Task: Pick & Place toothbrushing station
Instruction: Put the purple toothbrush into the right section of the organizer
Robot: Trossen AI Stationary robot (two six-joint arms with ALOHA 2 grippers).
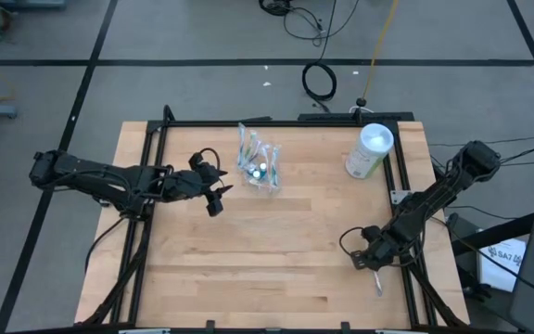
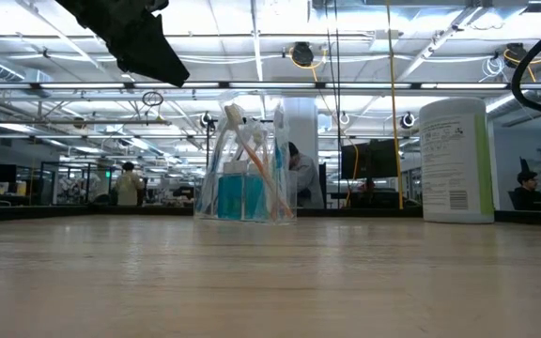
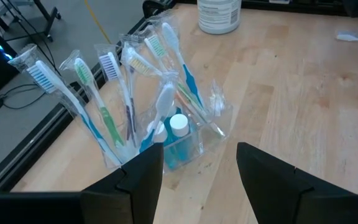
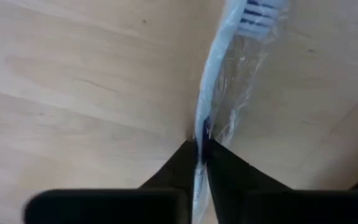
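A clear plastic bag (image 1: pixel 258 169) stands upright on the far middle of the table. It holds several wrapped blue, white and green toothbrushes (image 3: pixel 104 106) and teal bottles; it also shows in the low view (image 2: pixel 247 188). My left gripper (image 1: pixel 215 193) hovers open just left of the bag, above the table; the bag lies ahead of its fingers (image 3: pixel 194 168). My right gripper (image 1: pixel 371 262) is near the table's right front edge, shut on one wrapped white-and-blue toothbrush (image 4: pixel 229 68), which also shows in the high view (image 1: pixel 376 280). My right gripper pinches the wrapped toothbrush's handle (image 4: pixel 201 140) between its two fingers, which point almost straight down. The bristle head (image 4: pixel 260 9) points away from the fingers, close over the wood; whether it rests on the table I cannot tell.
A tall white cylindrical canister (image 1: pixel 369 150) stands at the far right of the table, also in the low view (image 2: pixel 456 160). Black frame rails (image 1: pixel 156 139) run along the table's sides. Bare wood lies between the bag and my right gripper.
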